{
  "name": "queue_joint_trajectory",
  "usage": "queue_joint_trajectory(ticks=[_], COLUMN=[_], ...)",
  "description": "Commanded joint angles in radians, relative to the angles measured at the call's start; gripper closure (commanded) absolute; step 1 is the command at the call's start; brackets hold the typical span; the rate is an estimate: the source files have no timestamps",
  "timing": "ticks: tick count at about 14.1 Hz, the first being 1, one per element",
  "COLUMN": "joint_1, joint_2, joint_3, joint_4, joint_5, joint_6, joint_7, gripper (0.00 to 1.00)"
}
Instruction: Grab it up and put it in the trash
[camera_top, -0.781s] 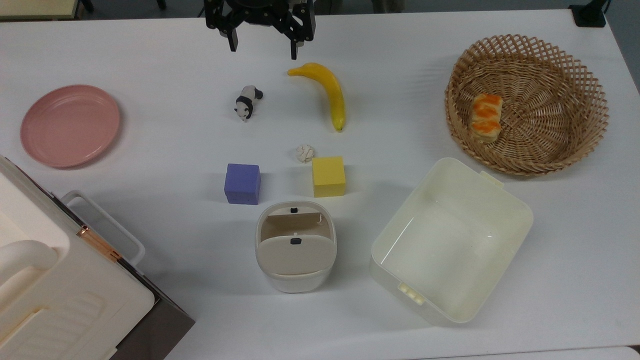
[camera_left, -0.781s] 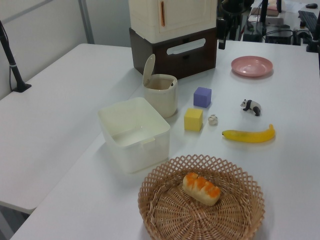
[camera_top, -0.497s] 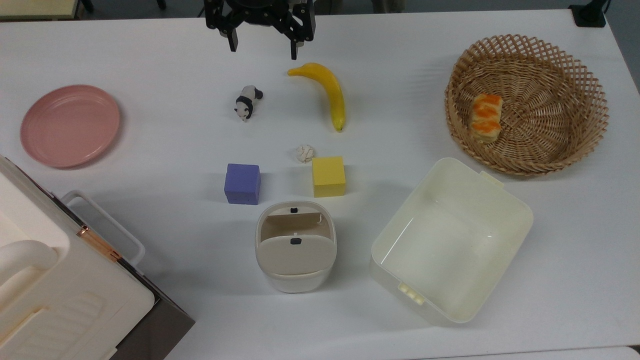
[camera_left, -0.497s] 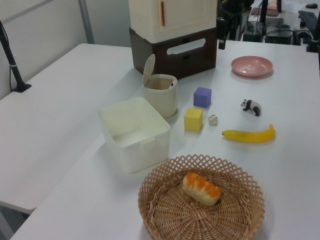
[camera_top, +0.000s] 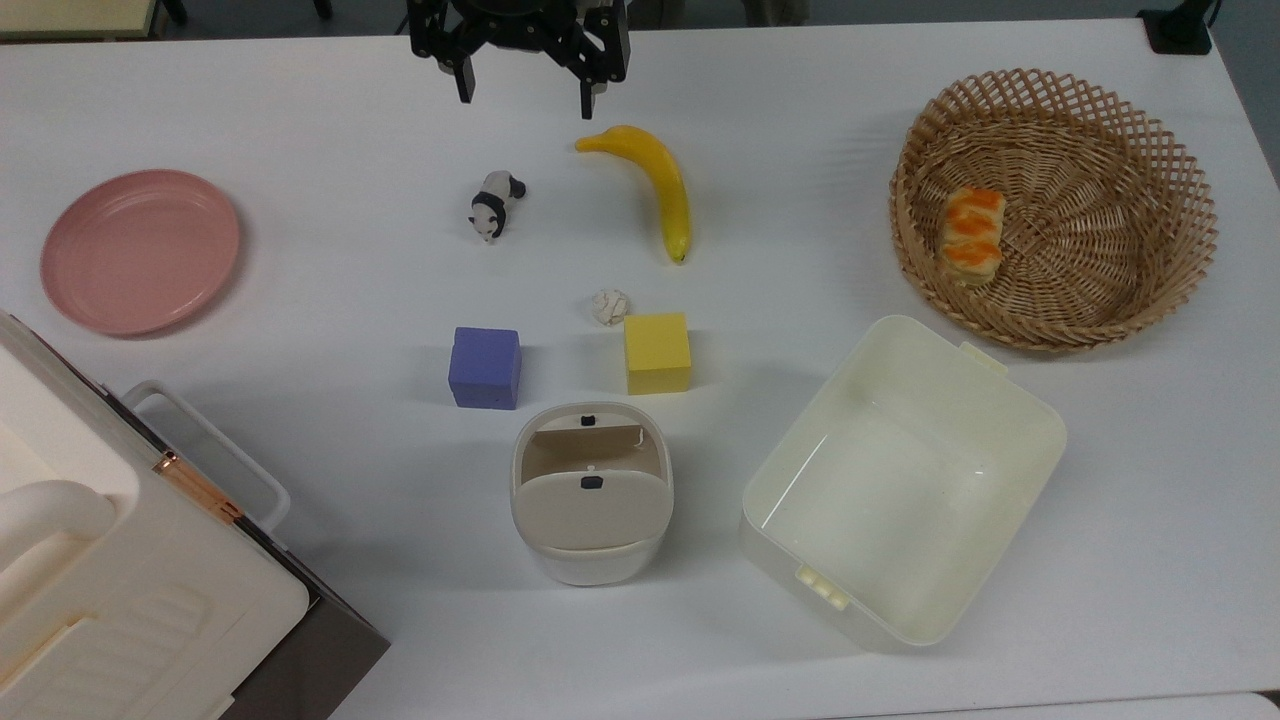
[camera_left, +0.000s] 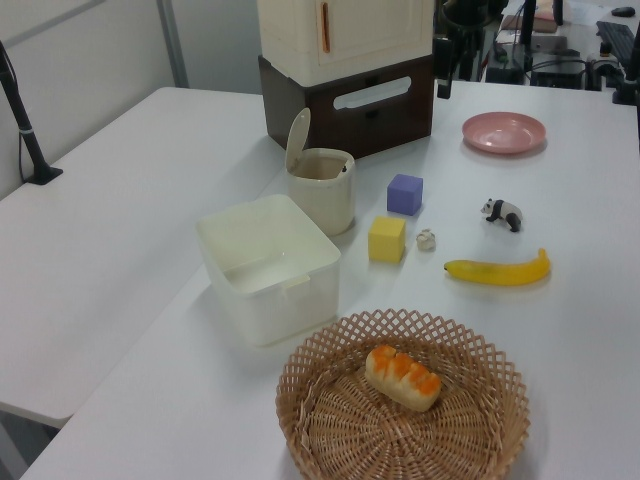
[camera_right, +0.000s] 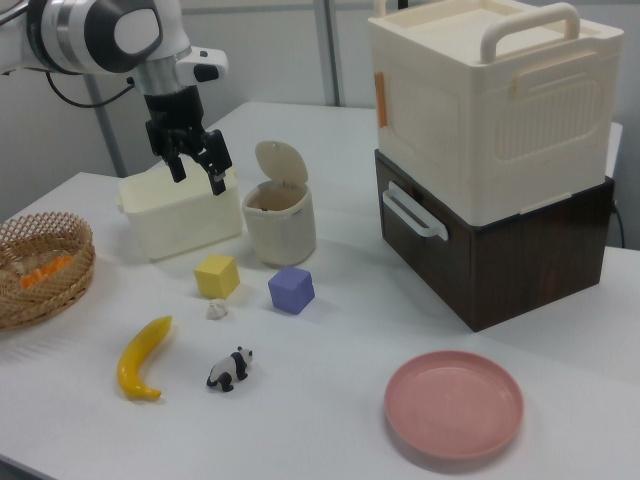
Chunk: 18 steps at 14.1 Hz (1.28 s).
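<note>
The crumpled off-white paper ball (camera_top: 609, 306) (camera_left: 426, 239) (camera_right: 216, 310) lies on the white table, just off a corner of the yellow cube (camera_top: 657, 352). The trash (camera_top: 590, 505) (camera_left: 322, 190) (camera_right: 280, 225) is a small beige bin with its flap lid swung up, standing beyond the cubes toward the top view's lower edge. My gripper (camera_top: 526, 100) (camera_right: 198, 177) hangs open and empty high above the table at the top view's upper edge, far from the ball, above the spot between the panda and the banana tip.
A banana (camera_top: 655, 185) and a panda figurine (camera_top: 493, 205) lie between gripper and ball. A purple cube (camera_top: 485, 367) sits beside the yellow one. A cream tub (camera_top: 905, 480), a wicker basket (camera_top: 1055, 205) with bread, a pink plate (camera_top: 140, 250) and stacked boxes (camera_right: 490, 150) ring the area.
My gripper has not moved. Nothing on the table has moved.
</note>
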Motion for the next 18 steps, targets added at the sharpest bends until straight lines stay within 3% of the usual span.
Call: queue_joint_trajectory(ticks=[1, 18], joint_1=[0.0, -0.009], joint_2=[-0.008, -0.002], joint_3=[-0.005, 0.004], joint_4=[0.01, 0.002], joint_5=[-0.006, -0.02], joint_6=[-0.037, -0.038], joint_7=[-0.002, 0.001], gripper=[0.0, 0.0])
